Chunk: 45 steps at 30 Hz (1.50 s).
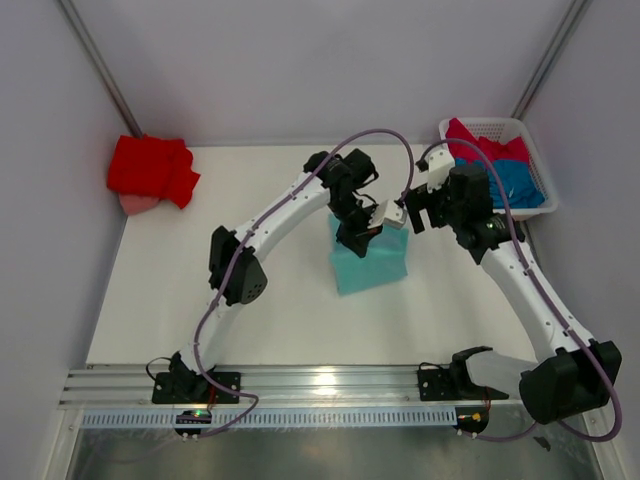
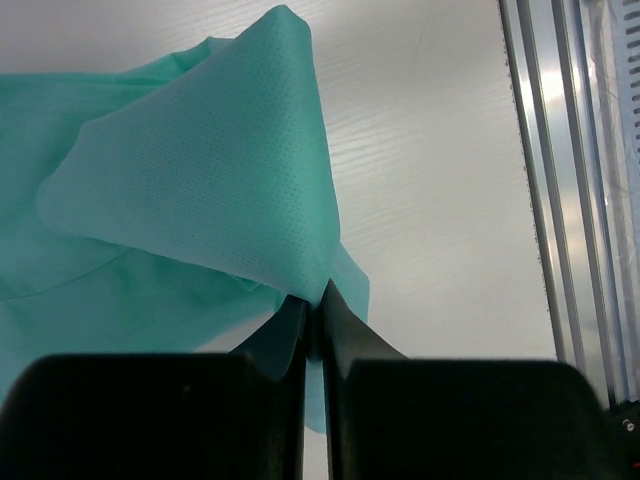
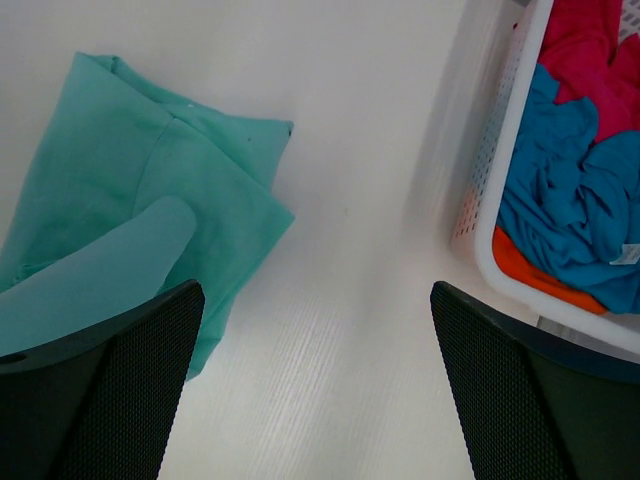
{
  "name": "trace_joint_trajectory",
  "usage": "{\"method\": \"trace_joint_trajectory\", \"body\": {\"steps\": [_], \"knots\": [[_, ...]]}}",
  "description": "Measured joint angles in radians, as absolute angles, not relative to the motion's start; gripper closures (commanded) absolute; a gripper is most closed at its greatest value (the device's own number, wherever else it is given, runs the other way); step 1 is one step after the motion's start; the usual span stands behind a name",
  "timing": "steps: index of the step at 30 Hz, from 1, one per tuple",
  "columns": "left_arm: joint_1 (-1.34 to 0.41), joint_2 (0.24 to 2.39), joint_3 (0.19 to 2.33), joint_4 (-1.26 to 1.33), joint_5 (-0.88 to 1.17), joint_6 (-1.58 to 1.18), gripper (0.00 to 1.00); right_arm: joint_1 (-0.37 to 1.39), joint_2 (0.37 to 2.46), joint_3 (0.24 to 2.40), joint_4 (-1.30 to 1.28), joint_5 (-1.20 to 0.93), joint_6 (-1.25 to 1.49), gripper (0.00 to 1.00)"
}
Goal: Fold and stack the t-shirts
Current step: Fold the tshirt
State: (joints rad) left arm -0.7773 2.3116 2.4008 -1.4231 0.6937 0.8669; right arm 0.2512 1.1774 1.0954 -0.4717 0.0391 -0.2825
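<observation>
Left gripper (image 2: 320,300) clamps the mint-teal t-shirt (image 2: 200,180) by its lifted corner; right gripper (image 3: 315,300), jaws apart, hovers just rightward, seemingly clear.

Bright, even white light falls from above. The table (image 1: 280,320) looks nearly washed out, and the rail (image 1: 325,380) at its near edge carries a hot glare spot (it shows as pale streaks in the left wrist view too). Shadows are soft and faint, with a grey one beside the basket (image 3: 495,190), whose near wall is blurred. The left fingers (image 2: 150,410) are dark and soft-edged; the weave of the teal shirt (image 2: 200,180) above them is sharp.
</observation>
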Motion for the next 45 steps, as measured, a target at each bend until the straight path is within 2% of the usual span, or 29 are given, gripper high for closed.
{"method": "trace_joint_trajectory", "body": {"steps": [3,7,13,18,32,45], "knots": [[-0.778,2.298,2.398,-1.444,0.694,0.875,1.0,0.249,1.151,1.09,-0.5,0.004,-0.292,0.01],[-0.736,2.292,2.376,-1.417,0.676,0.795,1.0,0.284,1.015,1.057,-0.564,-0.058,-0.349,0.01],[-0.661,2.292,2.358,-1.379,0.666,0.735,1.0,0.29,0.901,1.053,-0.564,0.102,-0.395,0.01],[-0.663,2.292,2.358,-1.373,0.667,0.714,1.0,0.268,0.89,1.054,-0.614,0.033,-0.398,0.01],[-0.671,2.291,2.358,-1.371,0.68,0.694,1.0,0.268,1.044,1.015,-0.73,-0.535,-0.542,0.01],[-0.674,2.286,2.351,-1.368,0.704,0.695,1.0,0.268,1.242,1.029,-0.731,-0.71,-0.657,0.01]]}}
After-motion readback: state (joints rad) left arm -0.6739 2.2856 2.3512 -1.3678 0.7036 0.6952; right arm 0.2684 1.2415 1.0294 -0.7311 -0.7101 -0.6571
